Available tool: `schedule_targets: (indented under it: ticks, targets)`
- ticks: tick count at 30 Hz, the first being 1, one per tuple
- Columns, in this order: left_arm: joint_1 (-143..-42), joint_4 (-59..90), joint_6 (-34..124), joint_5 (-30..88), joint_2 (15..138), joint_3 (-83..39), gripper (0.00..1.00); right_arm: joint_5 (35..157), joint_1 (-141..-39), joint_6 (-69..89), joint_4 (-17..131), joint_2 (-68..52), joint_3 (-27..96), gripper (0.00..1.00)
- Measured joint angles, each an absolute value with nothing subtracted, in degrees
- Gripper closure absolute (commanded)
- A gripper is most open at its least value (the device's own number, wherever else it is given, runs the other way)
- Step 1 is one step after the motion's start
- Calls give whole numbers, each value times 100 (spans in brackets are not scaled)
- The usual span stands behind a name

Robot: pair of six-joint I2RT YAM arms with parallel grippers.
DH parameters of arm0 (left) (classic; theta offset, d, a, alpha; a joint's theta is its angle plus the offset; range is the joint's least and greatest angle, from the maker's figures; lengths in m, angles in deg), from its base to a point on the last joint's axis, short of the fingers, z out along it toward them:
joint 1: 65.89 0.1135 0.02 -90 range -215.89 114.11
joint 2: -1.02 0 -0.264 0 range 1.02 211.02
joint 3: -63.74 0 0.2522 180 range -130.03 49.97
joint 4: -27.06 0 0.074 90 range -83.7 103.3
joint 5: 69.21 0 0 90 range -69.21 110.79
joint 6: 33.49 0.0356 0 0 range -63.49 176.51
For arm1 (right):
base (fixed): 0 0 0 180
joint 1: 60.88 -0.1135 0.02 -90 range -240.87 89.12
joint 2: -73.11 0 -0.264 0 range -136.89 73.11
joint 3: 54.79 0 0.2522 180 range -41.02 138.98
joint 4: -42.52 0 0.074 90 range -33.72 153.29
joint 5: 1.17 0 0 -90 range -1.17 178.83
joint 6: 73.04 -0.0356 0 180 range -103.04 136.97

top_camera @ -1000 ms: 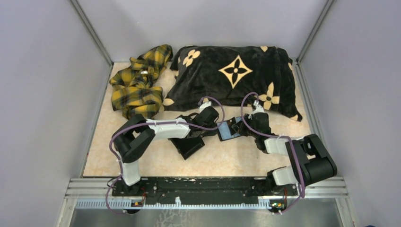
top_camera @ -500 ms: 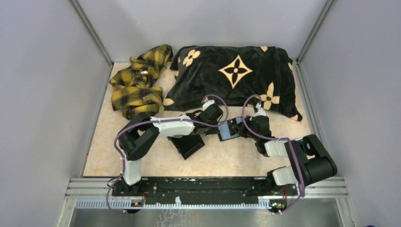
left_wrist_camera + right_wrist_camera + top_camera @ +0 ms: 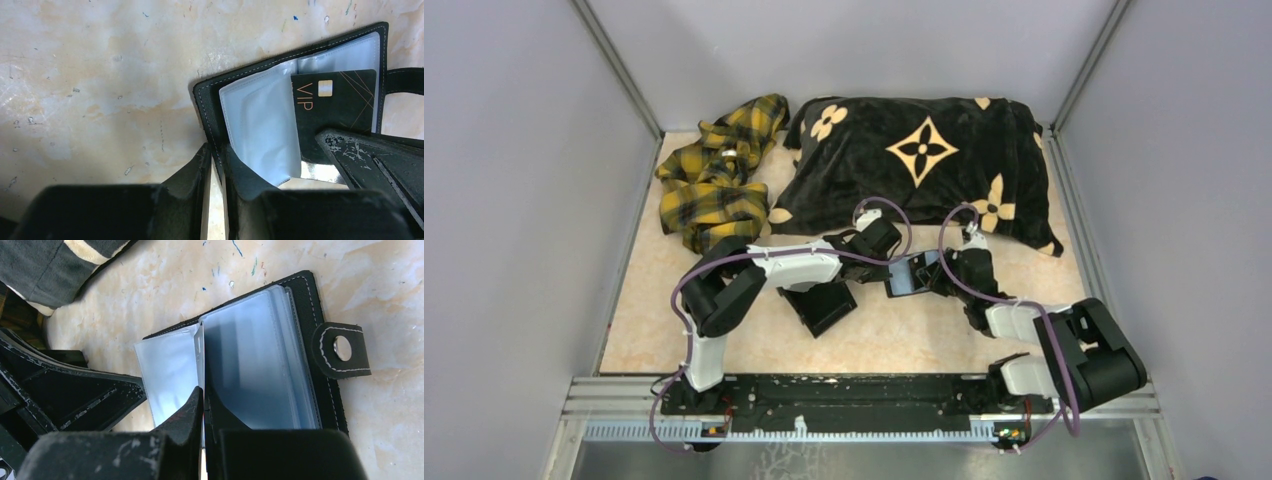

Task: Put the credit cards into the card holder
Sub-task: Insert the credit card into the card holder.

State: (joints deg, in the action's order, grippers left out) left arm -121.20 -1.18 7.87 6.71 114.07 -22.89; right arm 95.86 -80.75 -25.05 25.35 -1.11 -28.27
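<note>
A: The tan table has a black flowered pillow and a yellow checked cloth at the back.
B: Where is the card holder?
A: It lies open in the middle, between the arms. The left gripper pinches its black cover edge.
B: And the right gripper?
A: It is squeezed tight on a black card. The card's end is at the clear pockets.

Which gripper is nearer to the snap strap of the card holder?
Right. The right gripper pinches a card over the middle of the card holder, near the snap strap. The left gripper clamps the opposite edge, far from it.
</note>
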Motion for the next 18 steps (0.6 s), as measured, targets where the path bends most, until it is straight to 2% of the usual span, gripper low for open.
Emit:
schedule_targets:
  ticks: [10,18]
  targets:
    - [-12131,-192,787,603,11455,-2369,80,9501,-8117,-2680,2353,-122,-2941,100]
    - [-12142,-221,730,509,11436,-2345,79,9586,-8161,-2978,1488,-939,-2928,100]
